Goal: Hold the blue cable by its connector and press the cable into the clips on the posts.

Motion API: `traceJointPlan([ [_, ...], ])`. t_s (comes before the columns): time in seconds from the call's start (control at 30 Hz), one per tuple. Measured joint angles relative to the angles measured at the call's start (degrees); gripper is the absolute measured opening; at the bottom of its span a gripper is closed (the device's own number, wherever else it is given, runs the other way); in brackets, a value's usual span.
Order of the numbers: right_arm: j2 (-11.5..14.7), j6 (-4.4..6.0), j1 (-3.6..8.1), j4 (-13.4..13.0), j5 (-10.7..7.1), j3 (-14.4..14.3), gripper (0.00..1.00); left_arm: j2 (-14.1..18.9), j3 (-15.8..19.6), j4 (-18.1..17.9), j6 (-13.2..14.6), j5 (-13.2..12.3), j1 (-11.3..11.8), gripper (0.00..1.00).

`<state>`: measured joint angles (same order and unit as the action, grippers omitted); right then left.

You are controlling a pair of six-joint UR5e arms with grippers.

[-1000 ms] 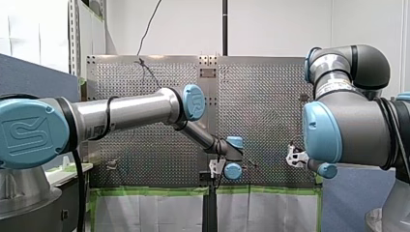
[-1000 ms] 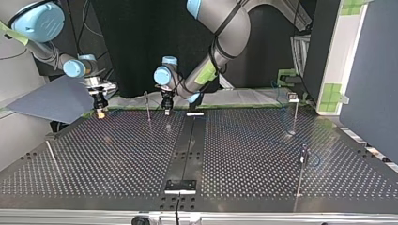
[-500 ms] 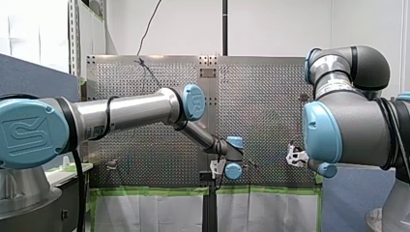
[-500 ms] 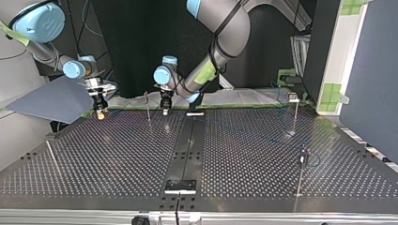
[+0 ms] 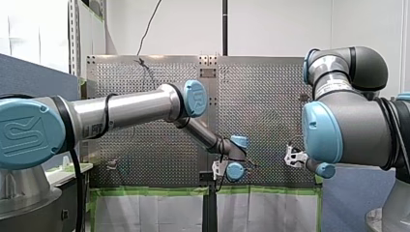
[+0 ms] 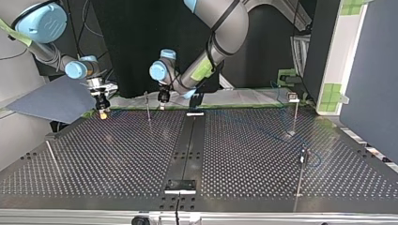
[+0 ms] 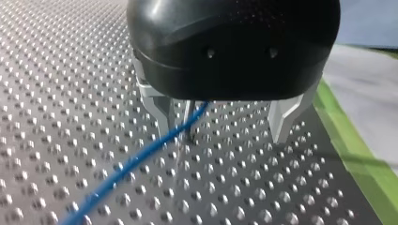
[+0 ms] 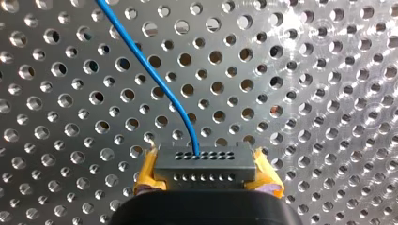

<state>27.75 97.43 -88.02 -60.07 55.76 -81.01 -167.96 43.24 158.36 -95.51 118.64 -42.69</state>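
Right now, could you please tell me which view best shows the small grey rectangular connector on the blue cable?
The right wrist view: the grey rectangular connector sits between my right gripper's yellow pads, pin holes plain. The top view leaves it too small to tell; the front and left wrist views miss it.

Opposed front and top views share table (image 6: 117, 154)

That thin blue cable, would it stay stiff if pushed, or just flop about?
Probably floppy: the blue cable leaves the connector in a soft curve rather than straight. It looks very thin, so likely light. The blocky connector, clamped by my right gripper between yellow pads, seems the one rigid part to hold.
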Motion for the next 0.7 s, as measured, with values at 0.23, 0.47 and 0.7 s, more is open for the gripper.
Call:
traceJointPlan([
  [0.23,-0.1,-0.04,-0.28,0.3,0.05,0.0,0.00,3.4,3.5,-0.4,2.8,-0.9,-0.8,1.00],
  [0.47,-0.3,-0.22,-0.50,0.6,0.06,0.0,0.00,6.2,7.0,1.6,4.3,-0.9,-2.5,1.00],
  [0.7,-0.5,-0.37,-0.60,0.9,0.06,0.0,0.00,6.5,10.4,4.3,4.9,-0.9,-3.9,1.00],
])
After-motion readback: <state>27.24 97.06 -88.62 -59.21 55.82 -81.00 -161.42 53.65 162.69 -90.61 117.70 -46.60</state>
